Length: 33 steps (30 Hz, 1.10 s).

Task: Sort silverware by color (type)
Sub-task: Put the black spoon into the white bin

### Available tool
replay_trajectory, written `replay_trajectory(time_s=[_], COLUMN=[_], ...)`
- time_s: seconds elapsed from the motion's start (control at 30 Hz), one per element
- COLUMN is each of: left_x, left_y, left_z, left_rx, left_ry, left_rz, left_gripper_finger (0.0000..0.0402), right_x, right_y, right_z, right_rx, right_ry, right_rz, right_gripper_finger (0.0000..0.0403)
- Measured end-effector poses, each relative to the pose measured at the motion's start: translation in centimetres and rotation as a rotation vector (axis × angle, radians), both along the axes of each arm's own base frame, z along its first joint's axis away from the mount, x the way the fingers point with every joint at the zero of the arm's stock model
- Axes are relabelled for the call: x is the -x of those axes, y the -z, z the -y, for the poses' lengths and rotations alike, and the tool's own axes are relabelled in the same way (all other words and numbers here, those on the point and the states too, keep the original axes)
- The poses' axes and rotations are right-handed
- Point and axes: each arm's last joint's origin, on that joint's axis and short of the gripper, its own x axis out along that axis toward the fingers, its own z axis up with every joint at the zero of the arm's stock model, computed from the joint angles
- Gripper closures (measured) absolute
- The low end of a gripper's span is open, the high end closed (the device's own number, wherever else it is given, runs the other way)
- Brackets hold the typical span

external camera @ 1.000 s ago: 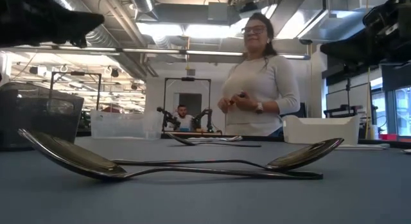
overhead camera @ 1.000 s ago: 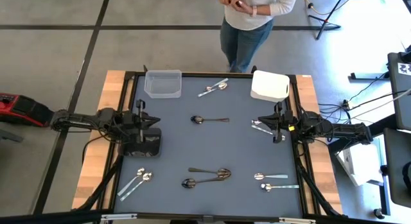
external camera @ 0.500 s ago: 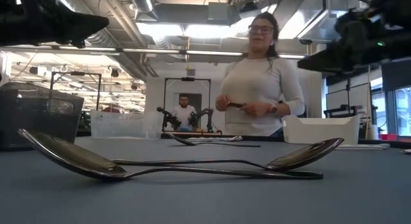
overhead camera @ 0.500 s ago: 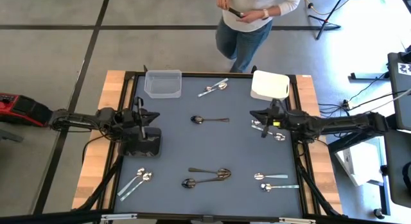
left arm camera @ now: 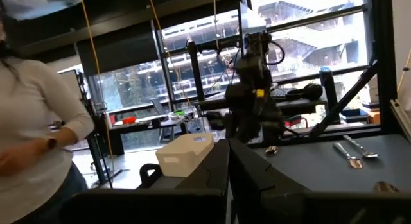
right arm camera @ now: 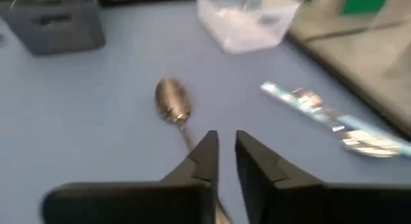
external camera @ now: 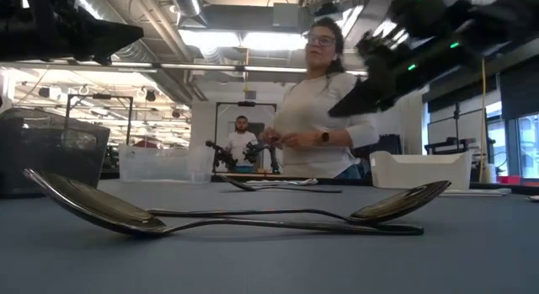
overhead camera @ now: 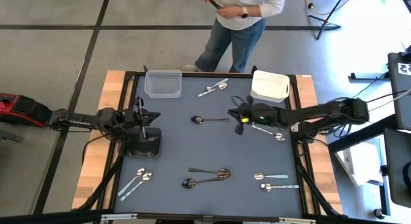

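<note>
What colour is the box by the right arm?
The rectangular plastic bin is white, clearest in the high view.

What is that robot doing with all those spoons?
It is sorting silverware into bins. The right gripper reaches out over the middle of the table, just above a dark spoon, fingers slightly apart and holding nothing. The left gripper waits, shut, above the dark bin on the left. More spoons lie scattered on the blue table. The clear bin and white bin sit at the far edge, where a person stands.
</note>
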Motion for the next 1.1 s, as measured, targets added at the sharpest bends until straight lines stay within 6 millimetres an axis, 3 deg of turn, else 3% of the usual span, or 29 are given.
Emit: replay_trajectory(time_s=[0.17,0.33,0.6,0.77,1.1], left_x=[0.0,0.0,0.0,0.0,-0.1], left_y=[0.1,0.1,0.1,0.1,0.3], left_z=[0.0,0.0,0.0,0.0,0.1], left_rx=[0.013,0.012,0.012,0.010,0.004], left_ry=[0.003,0.003,0.001,0.008,0.032], left_rz=[-0.002,-0.005,-0.007,-0.008,-0.034], left_gripper_finger=[0.0397,0.0397,0.0397,0.0397,0.0397], right_x=[-2.7,-5.5,-9.0,-9.5,-9.6], right_y=[2.3,4.5,6.7,8.0,8.6], right_z=[2.2,3.4,4.0,4.0,4.0], right_rx=[-0.112,-0.106,-0.115,-0.134,-0.124], right_ry=[-0.091,-0.113,-0.177,-0.196,-0.214], right_rz=[-0.084,-0.158,-0.191,-0.209,-0.215], right_gripper_finger=[0.0281,0.0256,0.0269,0.0281,0.0317])
